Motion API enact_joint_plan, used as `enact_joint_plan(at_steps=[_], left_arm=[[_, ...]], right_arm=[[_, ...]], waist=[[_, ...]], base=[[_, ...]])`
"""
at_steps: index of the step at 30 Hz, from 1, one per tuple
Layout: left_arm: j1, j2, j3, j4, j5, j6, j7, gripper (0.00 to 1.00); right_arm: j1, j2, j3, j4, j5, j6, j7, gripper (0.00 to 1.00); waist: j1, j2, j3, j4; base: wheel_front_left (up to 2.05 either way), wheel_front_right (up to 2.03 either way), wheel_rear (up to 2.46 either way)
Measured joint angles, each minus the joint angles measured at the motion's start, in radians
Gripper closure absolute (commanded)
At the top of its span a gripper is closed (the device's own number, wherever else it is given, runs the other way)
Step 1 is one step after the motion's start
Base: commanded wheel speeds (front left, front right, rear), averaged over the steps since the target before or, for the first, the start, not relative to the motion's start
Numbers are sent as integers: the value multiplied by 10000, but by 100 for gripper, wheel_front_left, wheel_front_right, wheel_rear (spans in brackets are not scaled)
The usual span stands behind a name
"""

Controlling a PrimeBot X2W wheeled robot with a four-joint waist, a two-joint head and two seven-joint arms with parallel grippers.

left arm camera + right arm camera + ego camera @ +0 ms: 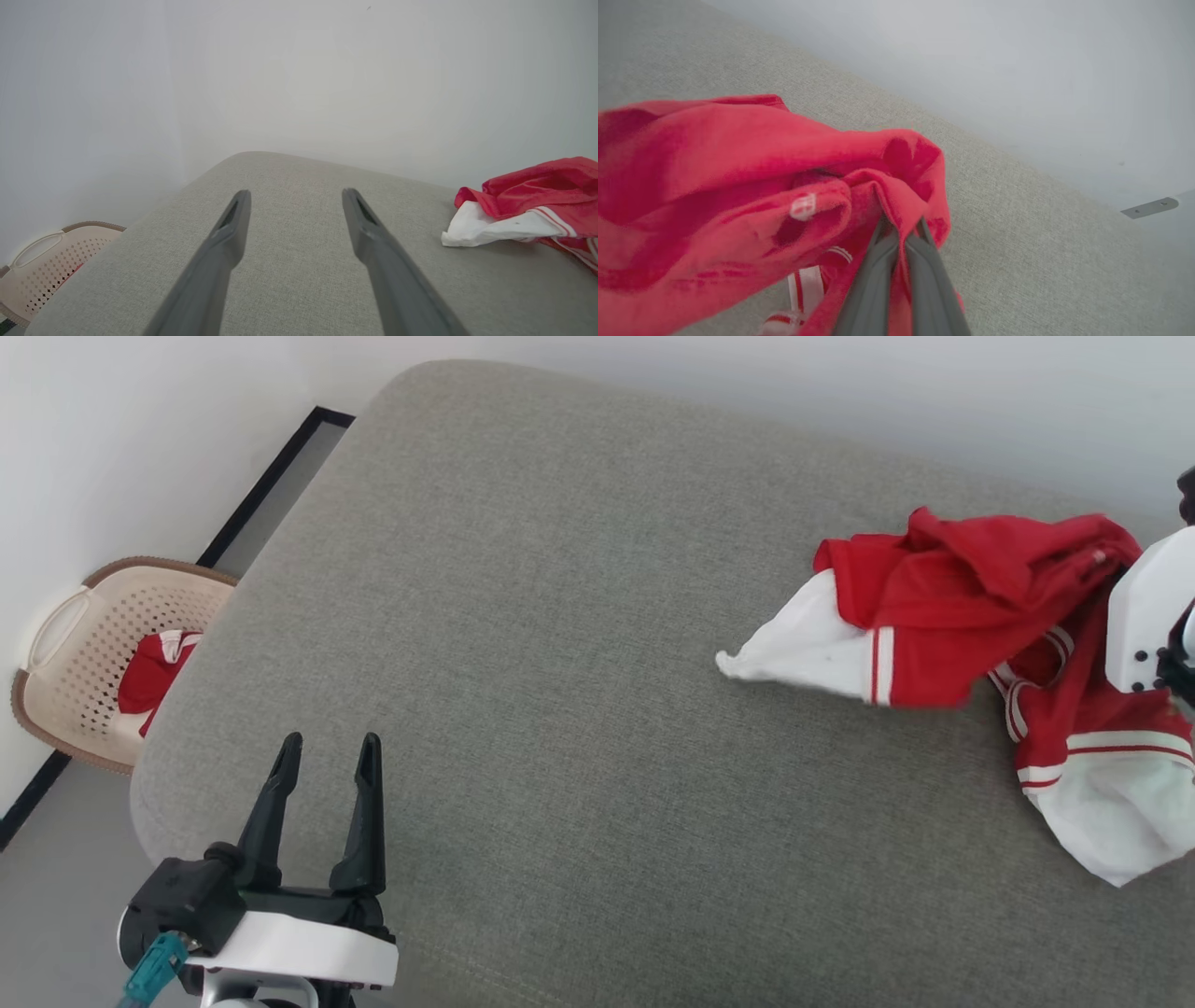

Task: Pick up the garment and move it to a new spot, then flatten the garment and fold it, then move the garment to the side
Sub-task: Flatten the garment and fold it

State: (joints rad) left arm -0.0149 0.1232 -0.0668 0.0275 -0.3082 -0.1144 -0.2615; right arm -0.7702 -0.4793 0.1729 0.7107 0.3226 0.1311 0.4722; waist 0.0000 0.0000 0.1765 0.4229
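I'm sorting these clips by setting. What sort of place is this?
Probably a home-like laundry corner: a grey fabric-covered padded surface, a beige perforated plastic laundry basket beside it, and a crumpled red-and-white T-shirt.

Lighting: bright, soft, even; no glare.
Shadows: faint and diffuse, beneath the garment [971,607] on the grey cushion [560,663].
Blur: smeared red folds in right wrist view; head view sharp.
Wall [299,70]: pale, washed out.
Distortion: wide-angle curving at wrist-view edges.
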Motion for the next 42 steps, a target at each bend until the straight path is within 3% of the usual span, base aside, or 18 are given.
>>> enact_joint_plan(at_steps=[1,6,13,23,34,38,42], left_arm=[[17,-42,33,-8,52,-15,0,0],[141,-247,224,4,176,-92,0,0],[405,-314,550,-42,272,-132,0,0],[902,-244,1039,-326,272,-132,0,0],[1190,-192,1275,-470,263,-132,0,0],[1209,-245,1342,-477,259,-132,0,0],[1207,-282,1346,-460,259,-132,0,0]], right_arm=[[-104,102,-90,322,-19,2,-138,0],[-651,336,-171,1383,-311,0,-616,0],[-796,339,443,1244,-23,2,-1179,0],[699,117,803,-917,989,2,-1151,0],[3841,159,221,-3944,1356,2,742,0],[4671,343,-75,-4395,1160,2,1283,0],[4820,523,-267,-4182,876,0,1168,0]], waist=[[0,0,23,23],[0,0,29,44],[0,0,-136,-193],[0,0,-546,-832],[0,0,-792,-1243],[0,0,-756,-1195],[0,0,-687,-1073]], base=[[0,0,0],[0,0,0],[0,0,0],[0,0,0],[0,0,0],[0,0,0],[0,0,0]])
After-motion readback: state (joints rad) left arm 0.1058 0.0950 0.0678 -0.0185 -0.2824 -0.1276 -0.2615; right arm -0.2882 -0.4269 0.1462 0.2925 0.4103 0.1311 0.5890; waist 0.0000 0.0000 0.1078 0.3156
